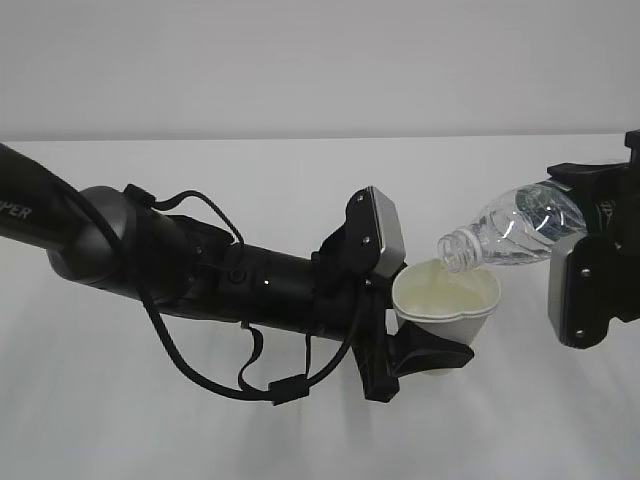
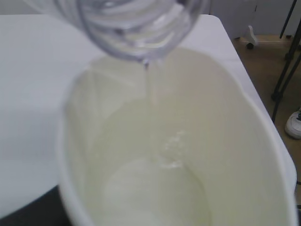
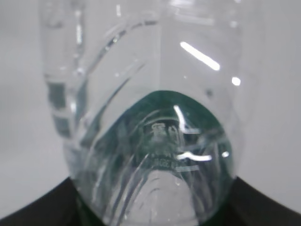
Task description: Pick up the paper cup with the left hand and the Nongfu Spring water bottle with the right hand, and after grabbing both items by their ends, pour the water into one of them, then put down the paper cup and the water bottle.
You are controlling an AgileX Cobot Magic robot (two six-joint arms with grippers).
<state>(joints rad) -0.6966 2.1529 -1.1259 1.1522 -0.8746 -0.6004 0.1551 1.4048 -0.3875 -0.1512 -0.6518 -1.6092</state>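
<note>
My left gripper (image 1: 425,342) is shut on the white paper cup (image 1: 447,300), held off the table with its rim squeezed out of round. My right gripper (image 1: 592,235) is shut on the rear end of the Nongfu Spring water bottle (image 1: 520,228), which lies tilted with its open mouth just over the cup's rim. In the left wrist view the bottle mouth (image 2: 136,28) hangs above the cup (image 2: 235,141), and a thin stream of water (image 2: 151,94) falls into a pool that already fills a good part of the cup. The right wrist view shows the bottle (image 3: 155,141) from behind, green label showing through, black fingers (image 3: 270,205) at its sides.
The white table (image 1: 200,430) lies under both arms. The left arm's looping black cable (image 1: 200,375) hangs below it. In the left wrist view the table's far right edge (image 2: 235,47) gives onto a brown floor with dark stand legs (image 2: 284,75).
</note>
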